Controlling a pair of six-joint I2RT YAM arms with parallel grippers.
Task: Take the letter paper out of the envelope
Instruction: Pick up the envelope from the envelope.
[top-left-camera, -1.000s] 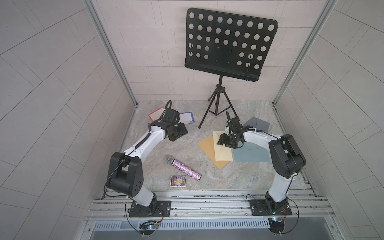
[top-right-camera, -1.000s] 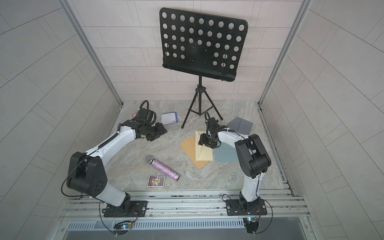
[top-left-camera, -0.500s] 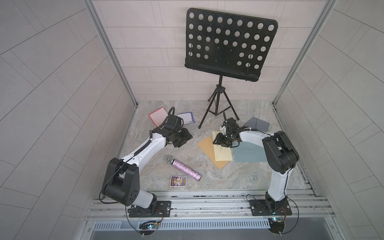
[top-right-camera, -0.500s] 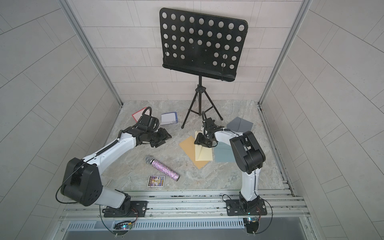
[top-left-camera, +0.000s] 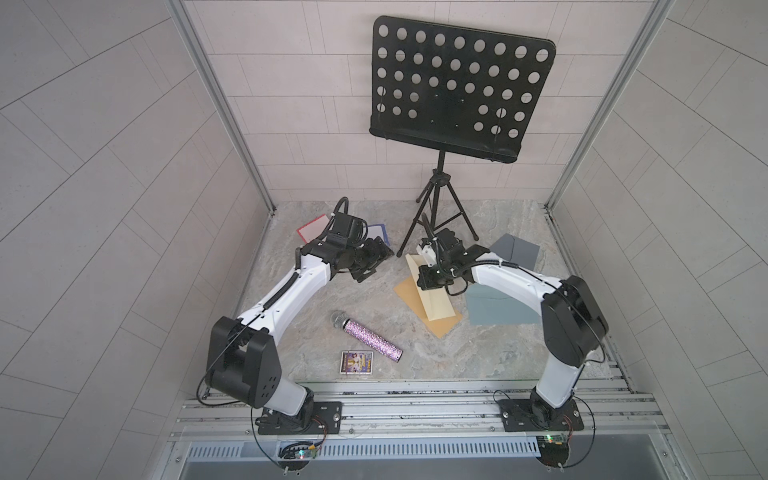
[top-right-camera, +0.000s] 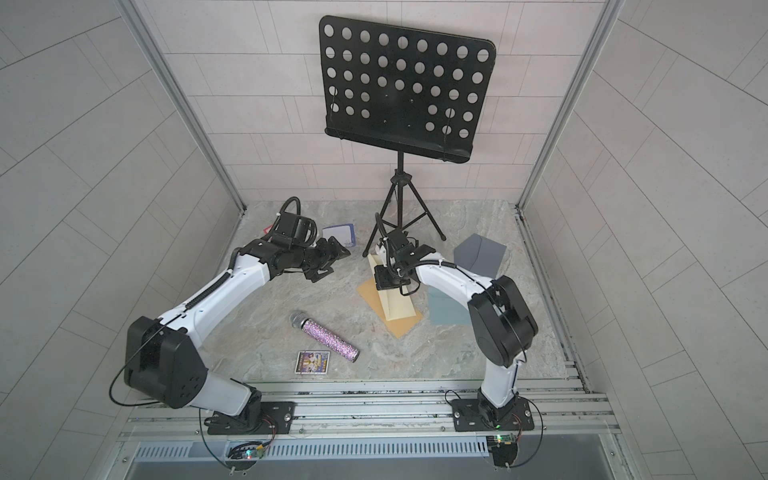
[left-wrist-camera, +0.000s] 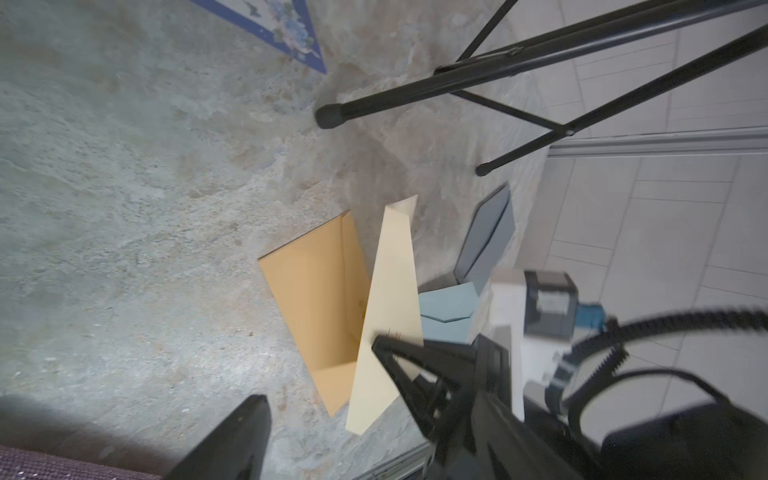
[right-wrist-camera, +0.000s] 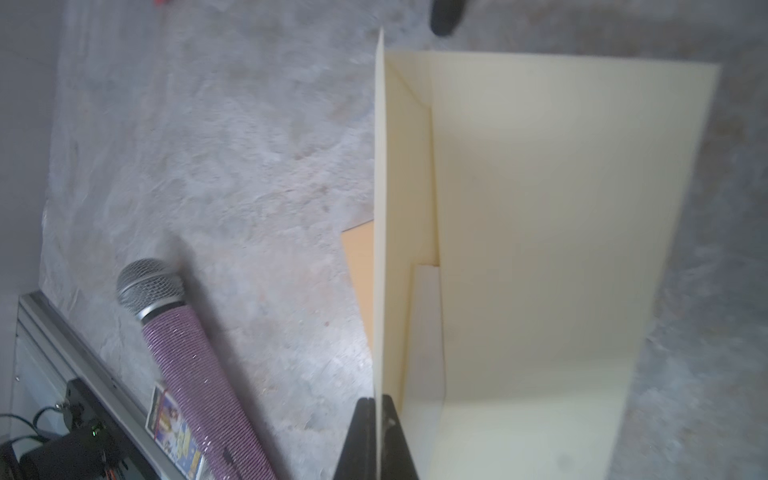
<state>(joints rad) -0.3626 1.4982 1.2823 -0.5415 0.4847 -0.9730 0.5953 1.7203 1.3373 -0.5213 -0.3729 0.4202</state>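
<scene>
Music stand (top-left-camera: 457, 87) at back, tripod feet on marble table (top-left-camera: 361, 299).

Left gripper (top-left-camera: 376, 259): barely moved over the last second. Now near the envelopes but apart from them. Jaws spread, wider than a moment ago. Left gripper (left-wrist-camera: 318, 370) aimed at the paper pile in the left wrist view.

Right gripper (top-left-camera: 430, 282): open over the pile a second ago, now pinched together on a thin edge of the cream envelope (top-left-camera: 436, 305). Clamp on that edge plain in the right wrist view (right-wrist-camera: 376, 419).

Cream envelope: flat a second ago, now one layer pulled up and standing, far end raised off the tan envelope (top-left-camera: 405, 293) beneath.

Teal envelope (top-left-camera: 494, 307) and grey envelope (top-left-camera: 515, 249) alongside, not gripped. Microphone (top-left-camera: 368, 336) and small picture card (top-left-camera: 356, 362) toward the front, well apart from the pile.

Letter paper (right-wrist-camera: 424, 324): still inside the cream envelope, pale strip showing down in the opened mouth, seen only in the right wrist view.

Meaning for the task: mouth held open, letter exposed but not yet gripped. Likely next: reach-in by the open left jaws.

Risks: thin layer slipping out of the pinch, or the whole envelope dragging along with the letter.
</scene>
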